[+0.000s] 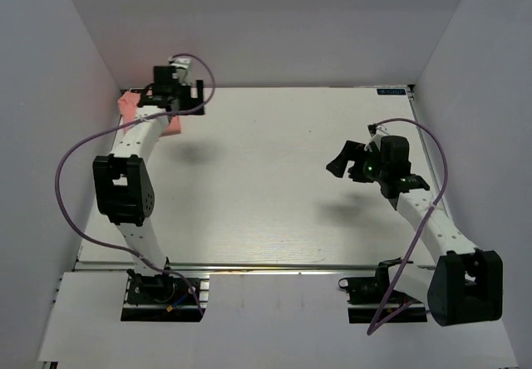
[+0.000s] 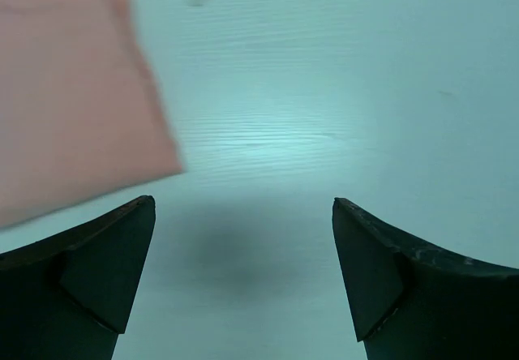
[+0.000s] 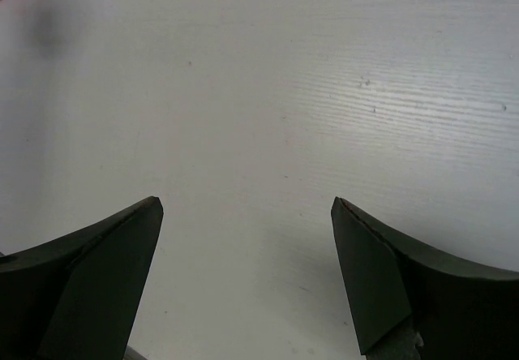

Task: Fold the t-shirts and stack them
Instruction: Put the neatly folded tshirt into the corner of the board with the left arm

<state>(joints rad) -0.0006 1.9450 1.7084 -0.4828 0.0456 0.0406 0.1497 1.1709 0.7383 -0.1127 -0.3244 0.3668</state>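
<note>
Salmon-pink t-shirt is lying flat ahead and to the left of the left claw, blurring and running off the wrist view's edge; from above, the arm is covering most of it. That claw's jaws are standing spread over the white table, pinching nothing. The right claw is hovering well apart from the cloth, also spread and empty.

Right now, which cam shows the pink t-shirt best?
Left wrist: the t-shirt fills its upper left, with a straight edge and corner clear, though cropped. Top external shows only a small patch at the far left, mostly behind the left arm. Right wrist catches at most a pink sliver.
</note>
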